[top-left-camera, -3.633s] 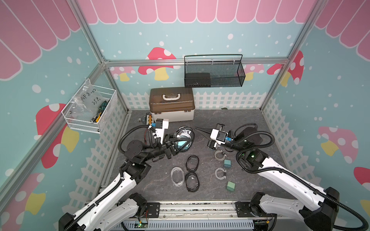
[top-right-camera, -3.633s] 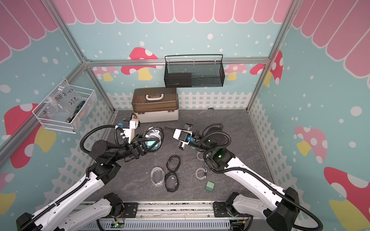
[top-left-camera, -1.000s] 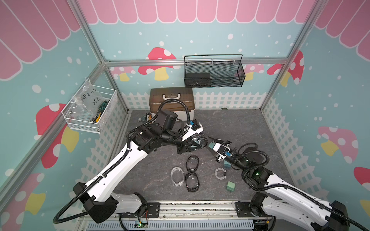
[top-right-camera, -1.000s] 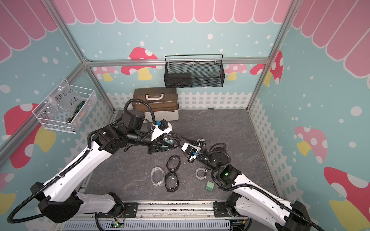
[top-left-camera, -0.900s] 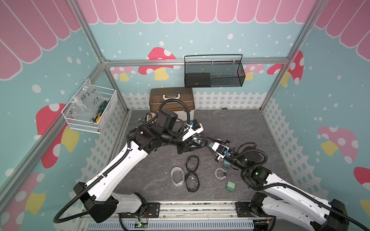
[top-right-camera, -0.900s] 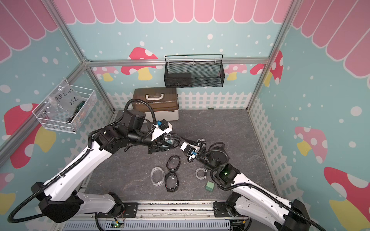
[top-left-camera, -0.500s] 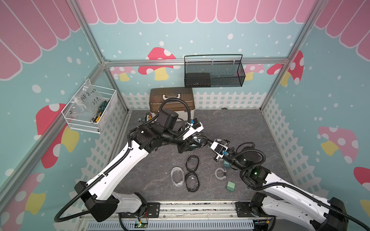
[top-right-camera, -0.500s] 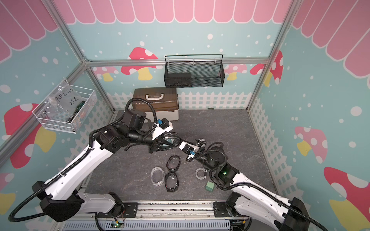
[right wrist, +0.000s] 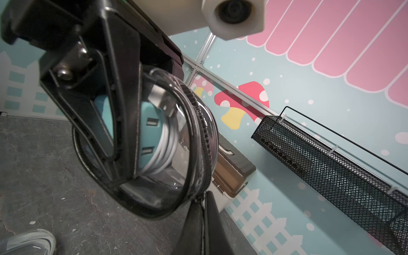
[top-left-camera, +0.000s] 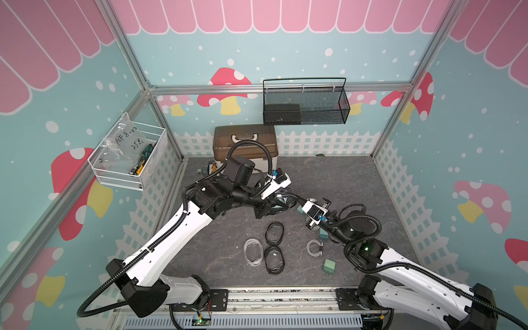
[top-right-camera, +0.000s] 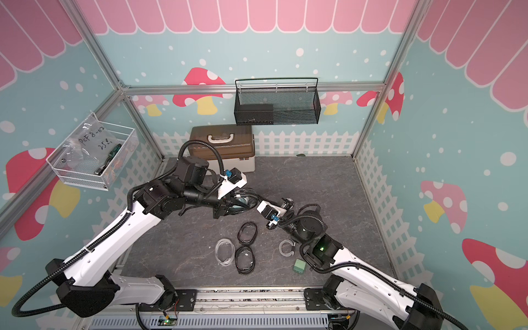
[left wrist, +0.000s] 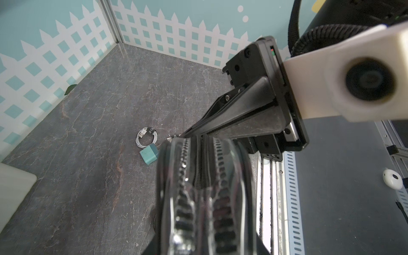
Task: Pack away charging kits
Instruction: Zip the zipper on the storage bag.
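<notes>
1. Nearest the front rail, a small teal-green cube adapter (top-left-camera: 329,266) lies alone on the dark stone-look tabletop (top-left-camera: 343,177). A coiled white cable (top-left-camera: 314,248) lies just beyond it.
2. Left of these, a white-rimmed oval clear pouch (top-left-camera: 253,252) lies flat beside a near black-rimmed oval clear pouch (top-left-camera: 274,260). A farther black-rimmed pouch (top-left-camera: 275,233) lies just behind; we cannot tell whether any of the three touch.
3. A half-hidden teal adapter (top-left-camera: 323,236) shows only one edge from under the right arm (top-left-camera: 354,228).
4. At mid-table the left gripper (right wrist: 119,163) has its jaws partly closed, clamped on the wall of the held black-rimmed clear pouch (right wrist: 176,143), which is clear of the tabletop. Through the plastic we see the packed teal adapter (right wrist: 150,123) and the packed white cable coils (right wrist: 163,150).
5. The right gripper (left wrist: 189,133) has its jaws pressed fully together. Its tips are at the end of the held pouch's zip, whose two rows of teeth stand apart. We cannot tell whether a zip tab is pinched.
6. Beyond, a far coiled white cable (left wrist: 146,138) touches a far teal cube adapter (left wrist: 149,156). In both top views the right wrist covers most of them.
7. At the back stands a brown-lidded white box (top-left-camera: 245,140), its front hidden by the left arm (top-left-camera: 237,171). A black mesh basket (top-left-camera: 305,105) hangs on the back wall and a white wire basket (top-left-camera: 125,168) on the side wall, its contents hard to make out.
</notes>
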Controlling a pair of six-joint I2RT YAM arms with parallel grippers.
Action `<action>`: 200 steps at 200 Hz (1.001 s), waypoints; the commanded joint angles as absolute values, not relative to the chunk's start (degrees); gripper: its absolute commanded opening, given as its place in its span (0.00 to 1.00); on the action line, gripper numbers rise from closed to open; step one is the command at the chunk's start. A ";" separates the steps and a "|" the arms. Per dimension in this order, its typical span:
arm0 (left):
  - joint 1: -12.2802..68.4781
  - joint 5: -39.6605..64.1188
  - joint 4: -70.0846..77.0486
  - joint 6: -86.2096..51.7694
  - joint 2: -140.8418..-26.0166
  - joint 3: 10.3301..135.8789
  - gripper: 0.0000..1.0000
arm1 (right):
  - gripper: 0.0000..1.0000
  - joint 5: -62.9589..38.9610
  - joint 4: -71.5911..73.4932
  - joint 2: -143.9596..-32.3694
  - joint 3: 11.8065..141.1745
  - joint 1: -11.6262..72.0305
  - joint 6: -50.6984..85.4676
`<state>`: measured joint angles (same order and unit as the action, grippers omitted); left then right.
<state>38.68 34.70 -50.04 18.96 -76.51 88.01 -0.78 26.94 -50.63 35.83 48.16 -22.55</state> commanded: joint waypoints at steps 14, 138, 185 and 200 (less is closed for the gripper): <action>39.02 35.01 -51.27 18.69 -75.08 84.41 0.00 | 0.00 1.19 27.46 -51.21 41.26 48.32 -26.28; 39.19 28.89 -48.94 15.91 -76.87 79.36 0.00 | 0.00 -10.61 17.75 -52.64 42.37 48.34 -54.35; 40.25 27.29 -50.01 15.94 -79.90 80.49 0.00 | 0.00 -8.70 19.02 -52.60 42.01 48.34 -54.93; 40.43 27.59 -50.01 16.04 -80.32 80.75 0.00 | 0.00 -8.61 18.10 -53.22 42.98 48.34 -54.59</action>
